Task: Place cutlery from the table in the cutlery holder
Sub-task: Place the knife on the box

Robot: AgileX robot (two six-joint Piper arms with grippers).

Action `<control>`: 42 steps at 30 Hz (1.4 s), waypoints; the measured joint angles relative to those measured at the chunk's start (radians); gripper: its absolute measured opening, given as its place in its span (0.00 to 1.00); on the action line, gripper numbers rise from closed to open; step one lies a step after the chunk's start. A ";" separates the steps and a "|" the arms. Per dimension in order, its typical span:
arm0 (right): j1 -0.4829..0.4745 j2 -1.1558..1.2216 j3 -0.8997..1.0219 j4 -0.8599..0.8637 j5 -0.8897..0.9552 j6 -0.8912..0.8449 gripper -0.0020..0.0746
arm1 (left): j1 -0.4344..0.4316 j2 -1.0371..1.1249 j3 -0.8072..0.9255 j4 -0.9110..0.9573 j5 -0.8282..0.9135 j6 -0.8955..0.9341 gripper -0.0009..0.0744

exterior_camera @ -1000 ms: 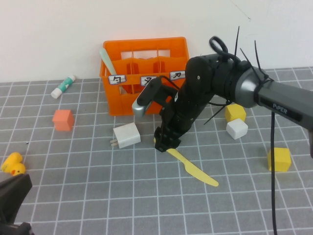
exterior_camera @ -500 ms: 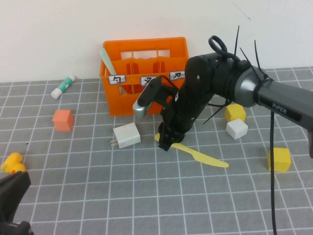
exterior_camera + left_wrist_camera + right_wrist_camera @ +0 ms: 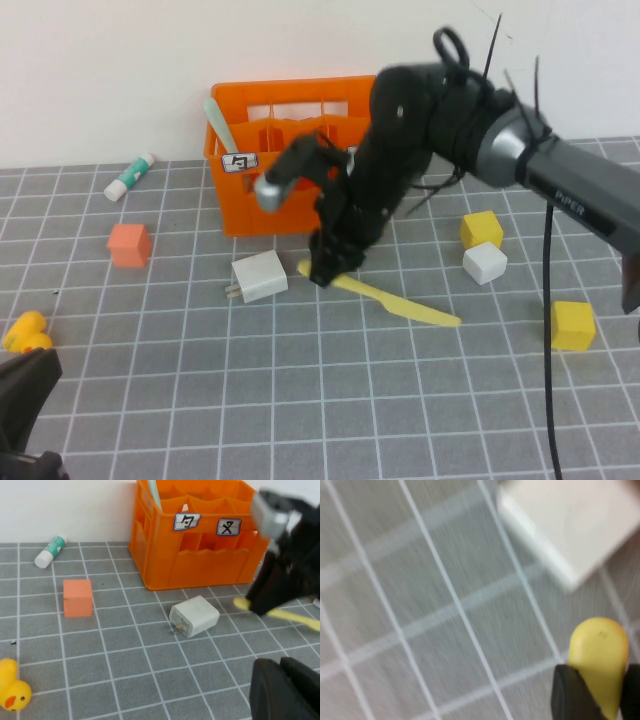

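Note:
The pale yellow knife lies slanted in front of the orange cutlery holder. Its handle end is in my right gripper, and its blade reaches right, low over the grey table. In the right wrist view the knife handle sits between the fingers of the right gripper, which is shut on it. The mint-green spoon stands in the holder's left compartment. My left gripper hovers shut and empty near the table's front left corner.
A white plug adapter lies just left of the right gripper. An orange cube, a glue stick and a yellow duck are on the left. Two yellow cubes and a white cube are on the right.
My right gripper has closed on the knife's handle and moved left and slightly up. The knife has swung with it, and its blade now points more to the right. The left arm stays still.

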 joint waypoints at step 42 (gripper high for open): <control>-0.078 -0.207 -0.131 0.251 -0.803 0.025 0.28 | 0.000 0.000 0.000 0.046 0.002 0.012 0.01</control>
